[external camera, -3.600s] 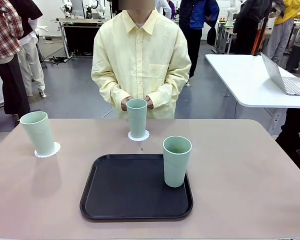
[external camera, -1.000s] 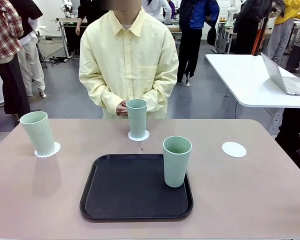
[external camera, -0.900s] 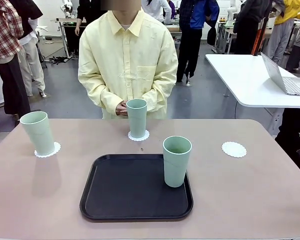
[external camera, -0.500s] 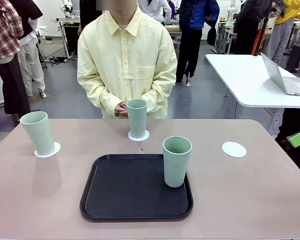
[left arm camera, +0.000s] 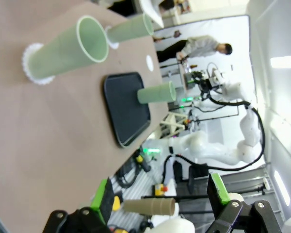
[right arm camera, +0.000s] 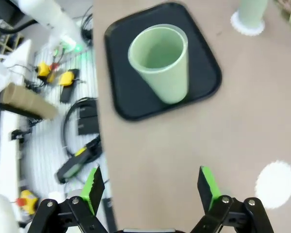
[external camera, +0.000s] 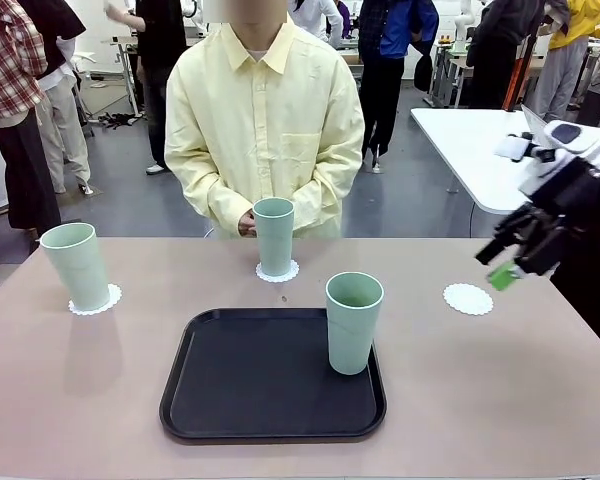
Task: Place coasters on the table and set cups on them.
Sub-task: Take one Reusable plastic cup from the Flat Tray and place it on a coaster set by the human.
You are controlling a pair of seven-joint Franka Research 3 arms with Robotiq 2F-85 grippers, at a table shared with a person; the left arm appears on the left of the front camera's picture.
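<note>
Three mint-green cups stand in the front view. The left cup [external camera: 75, 265] sits on a lacy white coaster [external camera: 95, 300]. The middle cup [external camera: 274, 235] sits on a coaster [external camera: 277, 271] in front of the person's hands. The third cup [external camera: 353, 322] stands on the black tray [external camera: 240, 400]. A bare coaster [external camera: 468, 298] lies on the beige table [external camera: 500, 380] at the right. My right gripper [external camera: 500, 265] hovers open above and right of it; its wrist view shows the gripper [right arm camera: 150, 187] empty, facing the tray cup [right arm camera: 160, 60] and the bare coaster [right arm camera: 276, 184]. My left gripper [left arm camera: 160, 194] is open and empty, off the table's edge.
The person in a yellow shirt stands at the far side with hands together behind the middle cup. A white table [external camera: 480, 150] with a laptop stands back right. Other people stand farther off. The tray's left half holds nothing.
A bare coaster appeared at the table's right after the earliest frame. My right arm has come in from the right edge to above that coaster. The cups have not moved.
</note>
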